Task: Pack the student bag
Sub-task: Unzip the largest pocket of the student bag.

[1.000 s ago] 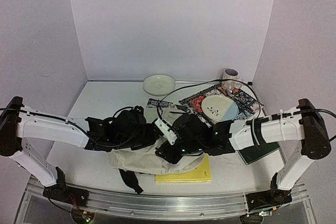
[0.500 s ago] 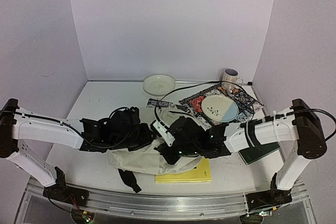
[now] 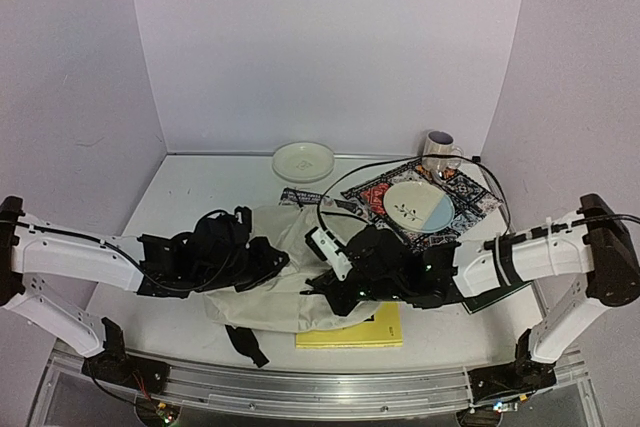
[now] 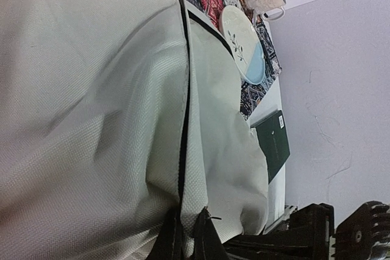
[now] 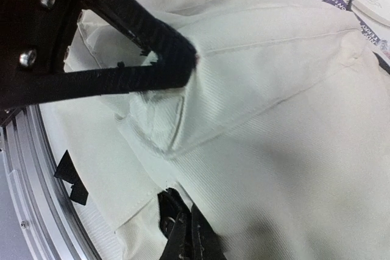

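- The student bag (image 3: 275,292), cream fabric, lies slumped at the middle of the desk (image 3: 190,197), toward the 6 o'clock edge, between the two arms.
- The left gripper (image 4: 186,238) reaches in from 9 o'clock. Its jaws are pressed narrow on the bag, at the black zipper line (image 4: 183,120); the right wrist view shows the cloth drawn up into a small peak there.
- The right gripper (image 5: 186,232) comes in from 3 o'clock and lies low on the bag's right half. Its jaws are fully together against a seam; I cannot tell whether any fabric is caught between them.
- A black strap (image 3: 245,344) trails from the bag's near edge toward 7 o'clock.
- A yellow notebook (image 3: 360,332) lies flat at 6 o'clock, partly under the bag's near edge.
- A green book (image 3: 500,292) lies at 4 o'clock, partly under the right arm.
- A patterned placemat (image 3: 475,202) sits at 2 o'clock with a white-and-blue plate (image 3: 418,205) on it.
- A mug (image 3: 438,152) stands at the placemat's far corner, at 1 o'clock.
- A pale plate (image 3: 303,160) rests at 12 o'clock, by the back wall.
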Tool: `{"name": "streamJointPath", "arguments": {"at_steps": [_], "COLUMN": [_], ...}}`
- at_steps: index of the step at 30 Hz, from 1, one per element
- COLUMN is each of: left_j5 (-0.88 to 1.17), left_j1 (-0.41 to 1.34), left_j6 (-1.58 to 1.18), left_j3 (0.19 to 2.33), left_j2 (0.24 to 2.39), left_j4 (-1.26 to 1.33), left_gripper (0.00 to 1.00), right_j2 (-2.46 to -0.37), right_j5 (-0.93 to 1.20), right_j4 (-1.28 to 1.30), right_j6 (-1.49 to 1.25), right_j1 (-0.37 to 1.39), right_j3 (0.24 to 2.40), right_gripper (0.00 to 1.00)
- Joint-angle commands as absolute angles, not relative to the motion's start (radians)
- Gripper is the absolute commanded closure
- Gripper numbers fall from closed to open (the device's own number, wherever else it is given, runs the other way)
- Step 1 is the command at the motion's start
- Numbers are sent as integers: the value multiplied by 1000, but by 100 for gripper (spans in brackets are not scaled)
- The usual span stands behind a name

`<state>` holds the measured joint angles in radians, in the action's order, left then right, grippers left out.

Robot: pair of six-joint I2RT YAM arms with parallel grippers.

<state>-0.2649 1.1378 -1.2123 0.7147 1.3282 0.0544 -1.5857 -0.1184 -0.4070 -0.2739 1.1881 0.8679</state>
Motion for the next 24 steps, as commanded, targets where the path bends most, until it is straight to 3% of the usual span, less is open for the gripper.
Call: {"name": "streamJointPath", "arguments": {"at_steps": [1,17,24], "left_j5": [-369,-612,-707], "left_j1": [1118,1109,1109], "left_j6": [-1207,-1106,-1074], "left_j3": [704,648,578], "left_j2": [1244,1175,1087], "left_j4": [63,-330,-485], "left_gripper": [100,100,100], "right_j2": [-1486,-1249,-1278], "right_j5": [-220,-388,-351], "right_j4": [-393,-331,-317], "right_j6": [-311,-344,-355], "right_j1": [1178,1165,1142], "right_j3": [819,728,748], "right_gripper": [100,100,100]}}
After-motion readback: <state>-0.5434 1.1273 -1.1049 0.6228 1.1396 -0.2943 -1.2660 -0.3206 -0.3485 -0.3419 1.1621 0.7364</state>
